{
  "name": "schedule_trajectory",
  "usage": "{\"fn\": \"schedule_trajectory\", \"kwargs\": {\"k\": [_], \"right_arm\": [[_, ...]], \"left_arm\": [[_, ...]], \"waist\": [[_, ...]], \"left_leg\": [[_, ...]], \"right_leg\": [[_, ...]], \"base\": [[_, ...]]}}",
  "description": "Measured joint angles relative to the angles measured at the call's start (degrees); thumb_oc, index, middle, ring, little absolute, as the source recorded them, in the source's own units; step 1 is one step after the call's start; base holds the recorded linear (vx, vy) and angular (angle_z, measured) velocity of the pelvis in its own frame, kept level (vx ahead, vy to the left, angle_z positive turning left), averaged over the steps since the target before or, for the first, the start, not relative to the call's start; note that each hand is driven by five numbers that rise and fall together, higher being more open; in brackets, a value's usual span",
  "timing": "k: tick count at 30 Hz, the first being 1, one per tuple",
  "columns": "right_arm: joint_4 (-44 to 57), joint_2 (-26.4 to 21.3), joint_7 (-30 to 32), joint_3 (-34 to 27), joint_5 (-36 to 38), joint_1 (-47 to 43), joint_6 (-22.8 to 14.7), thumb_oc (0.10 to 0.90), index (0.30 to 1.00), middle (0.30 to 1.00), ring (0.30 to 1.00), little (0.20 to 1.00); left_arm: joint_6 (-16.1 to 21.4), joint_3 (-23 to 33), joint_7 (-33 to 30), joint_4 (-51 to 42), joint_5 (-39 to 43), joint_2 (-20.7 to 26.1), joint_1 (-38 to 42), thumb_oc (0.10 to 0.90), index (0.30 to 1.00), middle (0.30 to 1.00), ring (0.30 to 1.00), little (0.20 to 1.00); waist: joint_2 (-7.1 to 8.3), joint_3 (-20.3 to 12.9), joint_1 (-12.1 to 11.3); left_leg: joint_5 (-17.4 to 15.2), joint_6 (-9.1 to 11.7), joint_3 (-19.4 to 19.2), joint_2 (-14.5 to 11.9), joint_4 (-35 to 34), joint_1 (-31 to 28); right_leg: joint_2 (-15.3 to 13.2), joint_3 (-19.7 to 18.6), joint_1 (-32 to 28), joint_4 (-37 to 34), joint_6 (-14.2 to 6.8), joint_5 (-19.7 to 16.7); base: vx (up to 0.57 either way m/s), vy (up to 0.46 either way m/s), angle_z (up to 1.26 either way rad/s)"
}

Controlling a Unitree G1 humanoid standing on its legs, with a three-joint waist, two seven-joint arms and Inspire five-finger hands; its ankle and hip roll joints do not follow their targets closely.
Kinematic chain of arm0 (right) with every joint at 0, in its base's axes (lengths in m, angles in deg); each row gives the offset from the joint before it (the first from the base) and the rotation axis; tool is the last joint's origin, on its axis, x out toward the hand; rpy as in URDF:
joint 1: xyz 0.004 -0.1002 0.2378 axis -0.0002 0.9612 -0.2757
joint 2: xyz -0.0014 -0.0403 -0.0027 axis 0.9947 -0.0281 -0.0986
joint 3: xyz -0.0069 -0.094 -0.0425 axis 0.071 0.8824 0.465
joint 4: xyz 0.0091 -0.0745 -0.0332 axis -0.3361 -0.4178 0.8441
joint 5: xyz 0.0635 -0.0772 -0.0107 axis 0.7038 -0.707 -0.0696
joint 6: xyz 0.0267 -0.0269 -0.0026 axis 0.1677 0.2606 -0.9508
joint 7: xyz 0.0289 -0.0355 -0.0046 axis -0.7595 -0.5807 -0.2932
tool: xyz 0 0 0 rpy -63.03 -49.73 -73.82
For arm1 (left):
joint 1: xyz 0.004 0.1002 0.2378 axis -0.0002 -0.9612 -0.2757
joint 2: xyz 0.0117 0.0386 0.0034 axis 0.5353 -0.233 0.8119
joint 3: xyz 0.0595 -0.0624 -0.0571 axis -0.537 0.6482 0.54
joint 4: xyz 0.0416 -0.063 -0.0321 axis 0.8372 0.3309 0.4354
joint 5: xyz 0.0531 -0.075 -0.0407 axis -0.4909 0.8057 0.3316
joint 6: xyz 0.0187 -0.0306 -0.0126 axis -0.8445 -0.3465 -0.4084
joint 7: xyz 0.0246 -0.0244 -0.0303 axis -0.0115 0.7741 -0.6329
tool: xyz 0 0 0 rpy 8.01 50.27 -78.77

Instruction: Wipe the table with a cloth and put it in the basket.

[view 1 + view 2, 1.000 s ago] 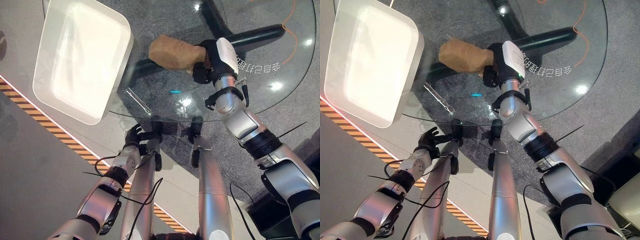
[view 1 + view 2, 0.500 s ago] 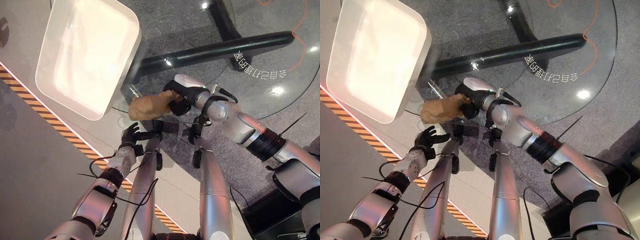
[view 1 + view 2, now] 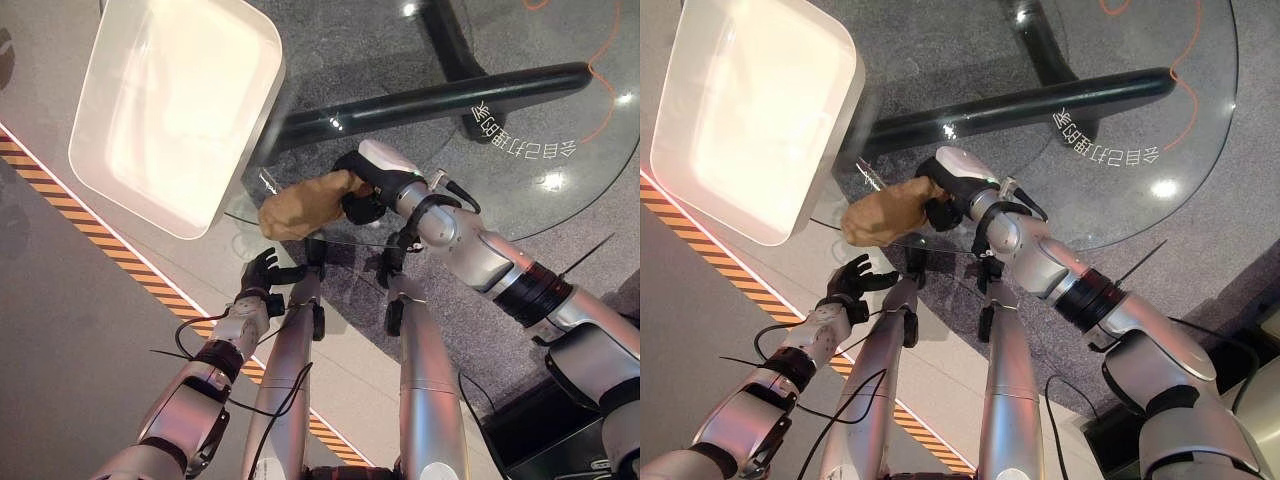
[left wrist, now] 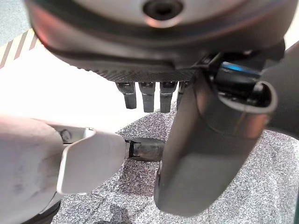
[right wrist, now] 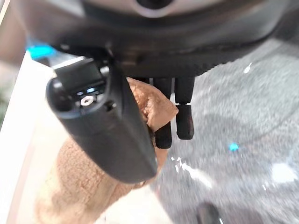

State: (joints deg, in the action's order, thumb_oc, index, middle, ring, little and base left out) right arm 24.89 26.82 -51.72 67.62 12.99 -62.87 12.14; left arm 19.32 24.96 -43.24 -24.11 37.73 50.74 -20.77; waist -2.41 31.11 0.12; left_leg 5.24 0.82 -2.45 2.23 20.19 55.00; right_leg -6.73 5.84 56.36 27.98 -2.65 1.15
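While the right hand has its fingers and thumb curled round the tan cloth at the glass counter's 7 o'clock edge, just beside the white basket at 10 o'clock, the left hand hangs below the rim, fingers loosely spread.

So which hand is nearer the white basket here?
Left. The right hand grips the brown cloth on the glass table, farther from the white basket. The left hand hangs open below the table edge.
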Motion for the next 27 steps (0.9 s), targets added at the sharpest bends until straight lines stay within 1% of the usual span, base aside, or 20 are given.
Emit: {"fn": "schedule_trajectory", "kwargs": {"k": [4, 5, 7, 12, 14, 17, 22, 27], "right_arm": [[-0.7, 2.2, 11.6, -4.1, 1.3, 2.3, 0.0, 0.100, 0.300, 0.300, 0.300, 0.200], [-0.9, 2.6, 13.1, -4.8, 1.5, 2.5, 0.0, 0.100, 0.300, 0.300, 0.300, 0.200], [-2.5, 4.0, 20.1, -8.9, 1.7, 2.9, 0.0, 0.100, 0.300, 0.300, 0.300, 0.200], [-4.0, 4.0, 28.7, -14.3, 1.8, 2.8, 0.1, 0.100, 0.300, 0.300, 0.300, 0.200], [-5.8, 3.8, 31.5, -15.5, 2.0, 2.4, 0.1, 0.100, 0.300, 0.300, 0.300, 0.200], [-7.5, 3.3, 33.4, -15.7, 3.3, 1.9, 0.1, 0.100, 0.300, 0.300, 0.300, 0.200], [-9.7, 2.8, 39.3, -16.0, 7.9, 1.7, -0.2, 0.100, 0.300, 0.300, 0.300, 0.200], [-10.3, 2.7, 44.3, -18.3, 11.8, 1.9, -1.2, 0.100, 0.300, 0.300, 0.300, 0.200]], "left_arm": [[0.1, -0.1, -0.1, 0.1, 0.0, 0.0, 0.0, 0.800, 0.900, 0.900, 0.900, 0.900], [0.1, -0.1, -0.1, 0.1, 0.0, -0.1, 0.0, 0.800, 0.900, 0.900, 0.900, 0.900], [0.1, -0.1, -0.2, 0.1, 0.0, -0.2, 0.0, 0.800, 0.900, 0.900, 0.900, 0.900], [0.3, 0.0, -0.3, 0.7, 0.0, -0.6, 0.0, 0.800, 0.900, 0.900, 0.900, 0.900], [0.4, 0.0, -0.3, 1.2, 0.0, -0.6, 0.2, 0.800, 0.900, 0.900, 0.900, 0.900], [0.4, 0.3, -0.3, 1.8, 0.0, -0.7, 0.5, 0.800, 0.900, 0.900, 0.900, 0.900], [0.7, 0.4, -0.3, 2.3, 0.1, -0.7, 1.5, 0.800, 0.900, 0.900, 0.900, 0.900], [0.7, 0.1, -0.4, 2.3, 0.1, -0.7, 1.5, 0.800, 0.900, 0.900, 0.900, 0.900]], "waist": [[0.01, 0.0, 0.0], [0.01, 0.0, 0.1], [0.01, 0.0, 0.2], [0.02, 0.0, 0.7], [0.03, 0.0, 1.2], [0.03, 0.0, 1.9], [0.04, 0.0, 1.9], [0.25, 0.1, 1.9]], "left_leg": [[0.0, -0.1, -0.1, 0.1, 0.2, 0.1], [-0.1, -0.1, -0.2, 0.1, 0.3, 0.2], [-0.3, -0.4, -0.4, 0.1, 0.9, 0.5], [-0.4, -0.6, -1.4, 0.1, 1.1, 0.5], [-0.5, -0.7, -1.4, 0.1, 1.2, 0.5], [-0.5, -0.8, -1.5, 0.1, 1.3, 0.5], [-1.3, -0.8, -1.7, -0.3, 2.5, 1.5], [-1.4, -1.2, -2.1, -0.3, 3.1, 2.1]], "right_leg": [[0.0, -0.2, 0.3, 0.2, 0.0, 0.0], [0.0, -0.3, 0.3, 0.3, 0.0, 0.0], [0.0, -0.7, 0.6, 0.7, -0.1, 0.1], [0.0, -1.6, 0.9, 0.7, -0.3, 0.0], [0.0, -1.7, 0.9, 0.7, -0.4, 0.0], [0.0, -1.8, 0.9, 0.7, -0.4, 0.0], [0.4, -2.0, 1.5, 0.7, -0.4, 0.0], [0.5, -2.8, 2.1, 0.7, -0.6, -0.1]], "base": [[0.00, 0.000, 0.00], [0.01, 0.021, -0.04], [0.01, 0.019, -0.04], [0.00, 0.001, -0.05], [0.00, 0.000, 0.00], [0.00, 0.000, 0.00], [0.00, -0.019, -0.05], [0.00, -0.008, -0.05]]}}
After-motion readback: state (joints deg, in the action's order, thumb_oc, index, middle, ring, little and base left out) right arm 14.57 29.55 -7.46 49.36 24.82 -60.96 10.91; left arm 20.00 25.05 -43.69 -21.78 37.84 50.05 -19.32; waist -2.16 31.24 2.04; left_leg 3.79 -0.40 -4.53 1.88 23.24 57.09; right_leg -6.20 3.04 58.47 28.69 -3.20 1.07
